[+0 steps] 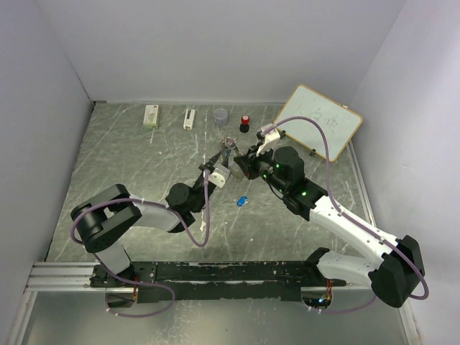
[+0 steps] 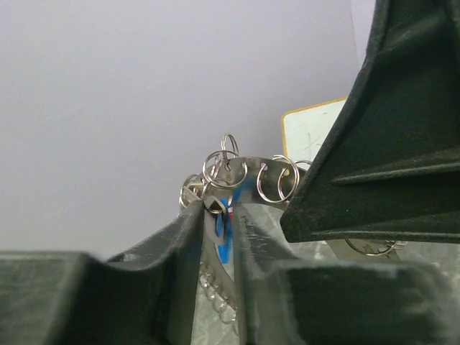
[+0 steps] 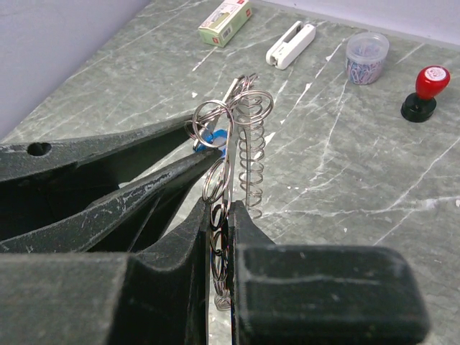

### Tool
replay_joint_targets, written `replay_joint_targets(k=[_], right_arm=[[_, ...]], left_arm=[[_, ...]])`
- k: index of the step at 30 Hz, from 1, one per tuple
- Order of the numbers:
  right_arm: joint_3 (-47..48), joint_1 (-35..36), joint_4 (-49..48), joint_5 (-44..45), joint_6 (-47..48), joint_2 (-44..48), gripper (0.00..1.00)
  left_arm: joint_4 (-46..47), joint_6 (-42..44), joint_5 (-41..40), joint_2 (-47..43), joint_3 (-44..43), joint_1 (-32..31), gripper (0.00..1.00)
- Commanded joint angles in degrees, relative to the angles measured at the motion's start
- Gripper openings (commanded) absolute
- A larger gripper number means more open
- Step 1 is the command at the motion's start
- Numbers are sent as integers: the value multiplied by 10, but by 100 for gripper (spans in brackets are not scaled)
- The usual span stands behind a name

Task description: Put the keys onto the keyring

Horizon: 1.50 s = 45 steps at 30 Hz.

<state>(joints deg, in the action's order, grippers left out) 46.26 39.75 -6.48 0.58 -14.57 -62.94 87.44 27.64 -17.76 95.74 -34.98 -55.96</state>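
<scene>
The keyring (image 1: 230, 146) is held upright above the table's middle, and my right gripper (image 1: 242, 162) is shut on its edge. The right wrist view shows the ring (image 3: 248, 154) edge-on, its fringe of small wire rings rising from my right gripper (image 3: 228, 215). My left gripper (image 1: 224, 159) comes in from the left and is shut on a blue key (image 2: 225, 241), pressed against the ring's band (image 2: 248, 167). That key (image 3: 212, 136) shows as a blue spot at the left gripper's tips (image 3: 212, 147). A second blue key (image 1: 241, 201) lies on the table nearer the arms.
Along the back stand a green-white box (image 1: 151, 115), a white stapler (image 1: 189, 118), a clear cup (image 1: 221, 115) and a red-and-black knob (image 1: 245, 123). A whiteboard (image 1: 320, 122) lies at the back right. Walls close in the table on three sides.
</scene>
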Motion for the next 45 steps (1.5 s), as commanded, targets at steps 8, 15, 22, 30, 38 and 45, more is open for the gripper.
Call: replay_joint_targets(k=[8,15,22,30,38,45], right_arm=[[-6,-1,-15,6,-2,23,0],[-8,-1,-2,35,4,16,0],[-10,-1,-5,38,7,14,0],[-11,0,7,68,7,16,0],[-18,-1,12,68,3,17,0],[-24,-1,12,65,2,19,0]], left_arm=[[164,10,-21,-3,-19,2,7],[162,51,-34,-39,-8,2,7],[104,70,-35,-87,-5,3,7],[49,90,-35,-112,-16,8,7],[6,90,-33,-119,-36,19,7],[-14,93,-34,-117,-52,27,7]])
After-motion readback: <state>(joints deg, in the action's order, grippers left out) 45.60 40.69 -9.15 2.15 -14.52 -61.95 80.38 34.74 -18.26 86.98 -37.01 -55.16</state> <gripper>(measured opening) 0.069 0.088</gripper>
